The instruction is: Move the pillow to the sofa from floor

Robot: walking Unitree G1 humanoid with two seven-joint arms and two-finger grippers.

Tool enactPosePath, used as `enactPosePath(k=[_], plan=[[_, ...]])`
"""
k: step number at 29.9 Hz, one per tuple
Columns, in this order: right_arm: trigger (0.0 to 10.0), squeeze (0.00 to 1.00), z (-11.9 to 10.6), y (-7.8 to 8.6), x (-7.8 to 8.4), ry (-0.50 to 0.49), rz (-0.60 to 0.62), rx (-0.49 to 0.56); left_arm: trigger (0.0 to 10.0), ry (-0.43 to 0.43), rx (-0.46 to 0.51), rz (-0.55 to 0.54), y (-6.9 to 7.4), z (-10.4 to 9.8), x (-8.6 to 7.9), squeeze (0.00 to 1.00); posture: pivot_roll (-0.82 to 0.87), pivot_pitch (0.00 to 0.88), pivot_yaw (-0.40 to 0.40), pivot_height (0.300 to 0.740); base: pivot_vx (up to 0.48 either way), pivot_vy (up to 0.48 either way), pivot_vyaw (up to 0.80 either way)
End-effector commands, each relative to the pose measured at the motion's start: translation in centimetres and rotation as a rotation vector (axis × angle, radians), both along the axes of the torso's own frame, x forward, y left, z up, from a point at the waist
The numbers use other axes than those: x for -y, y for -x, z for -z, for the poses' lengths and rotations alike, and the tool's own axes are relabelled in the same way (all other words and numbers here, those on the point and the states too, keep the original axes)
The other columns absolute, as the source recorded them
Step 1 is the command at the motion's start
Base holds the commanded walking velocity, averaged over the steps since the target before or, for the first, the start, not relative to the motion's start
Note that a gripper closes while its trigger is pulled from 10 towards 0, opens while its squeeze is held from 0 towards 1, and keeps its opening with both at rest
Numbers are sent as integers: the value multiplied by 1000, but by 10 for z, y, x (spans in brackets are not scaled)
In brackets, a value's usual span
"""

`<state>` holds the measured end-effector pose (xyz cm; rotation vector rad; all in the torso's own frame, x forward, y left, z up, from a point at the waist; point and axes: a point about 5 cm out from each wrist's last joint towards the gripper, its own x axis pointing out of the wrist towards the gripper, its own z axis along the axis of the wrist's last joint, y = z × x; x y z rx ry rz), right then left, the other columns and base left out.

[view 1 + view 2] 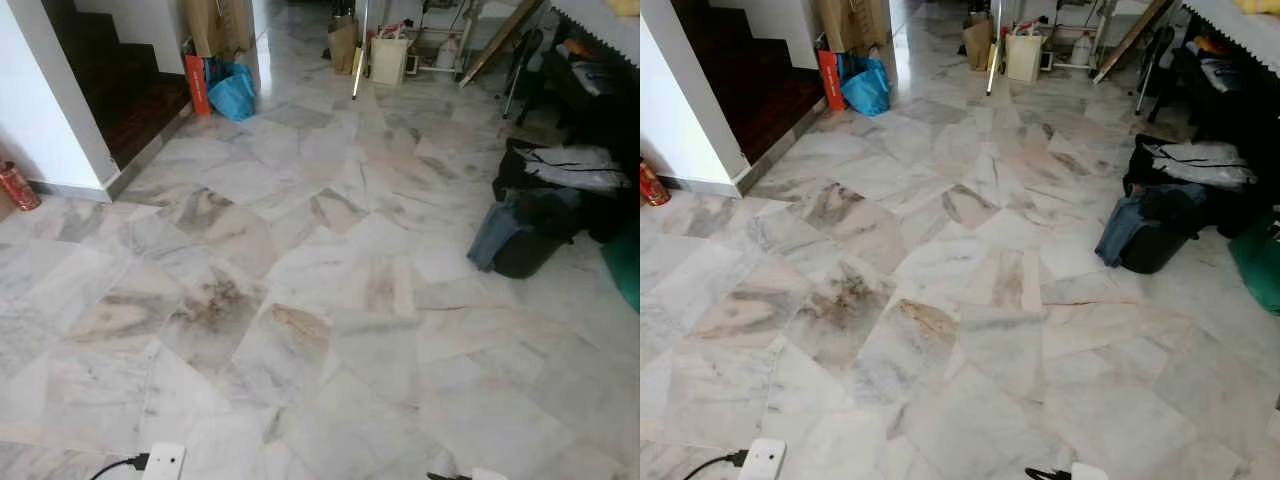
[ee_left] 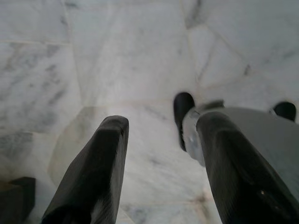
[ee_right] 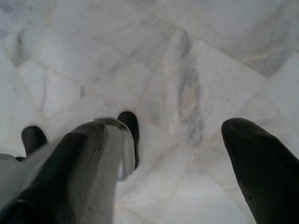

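A wide stretch of white and grey marble floor [image 1: 300, 300] lies before me. Both arms hang down over it. In the left wrist view my left gripper [image 2: 163, 126] is open, its two black fingers [image 2: 98, 168] spread above bare tiles. My right gripper [image 3: 166, 128] is also open over bare tiles, with nothing between its fingers [image 3: 261, 163]. In each wrist view my other gripper shows to the side, grey with black fingertips.
A heap of dark bags and clothes [image 1: 540, 215] lies at the right by a dark table. At the far left a blue bag [image 1: 233, 92] leans by dark steps [image 1: 130, 100]. A red can [image 1: 18, 186] stands by the white wall. A white part of my arm shows low in my view.
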<state>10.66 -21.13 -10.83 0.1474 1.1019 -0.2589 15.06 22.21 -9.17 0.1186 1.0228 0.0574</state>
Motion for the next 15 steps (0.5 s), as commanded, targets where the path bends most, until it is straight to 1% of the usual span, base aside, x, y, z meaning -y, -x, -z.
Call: enactPosePath(k=[1, 4, 6, 9, 11, 12, 13, 14, 15], plan=[[10000, 0, 0, 4, 3, 0, 12, -4, 10000, -8, -19, 10, 7, 3, 1, 0, 48, 0, -18, 740, 0, 0, 0], [10000, 0, 1, 7, 3, 1, 3, -10, 10000, -14, -31, 23, 10, 4, 1, 0, 18, 0, 6, 740, 0, 0, 0], [10000, 0, 1, 7, 2, -5, -1, -3, 10000, -16, -26, 20, 10, 4, 1, 0, 0, 0, 18, 740, 0, 0, 0], [10000, 0, 0, 3, 2, -6, -8, 12, 10000, -17, -14, 19, 7, 2, 0, 0, -19, 0, 24, 740, 0, 0, 0], [10000, 0, 0, -2, -3, 0, -29, 18, 10000, -39, -7, 45, 2, 0, -4, 0, -14, 0, 13, 740, 0, 0, 0], [10000, 0, 0, -2, -3, 0, -29, 18, 10000, -39, -7, 45, 2, 0, -4, 0, -14, 0, 13, 740, 0, 0, 0], [10000, 0, 0, -4, -6, -9, -36, 22, 10000, -38, 2, 27, 1, -2, -7, 0, -8, 0, 1, 740, 0, 0, 0], [10000, 0, 0, -7, -11, -16, -47, 22, 10000, -40, 13, -14, -1, -3, -12, 0, 5, 0, -5, 740, 0, 0, 0], [10000, 0, 0, -8, -12, -16, -54, 20, 10000, -41, 16, -31, -1, -3, -13, 0, 5, 0, -5, 740, 0, 0, 0]])
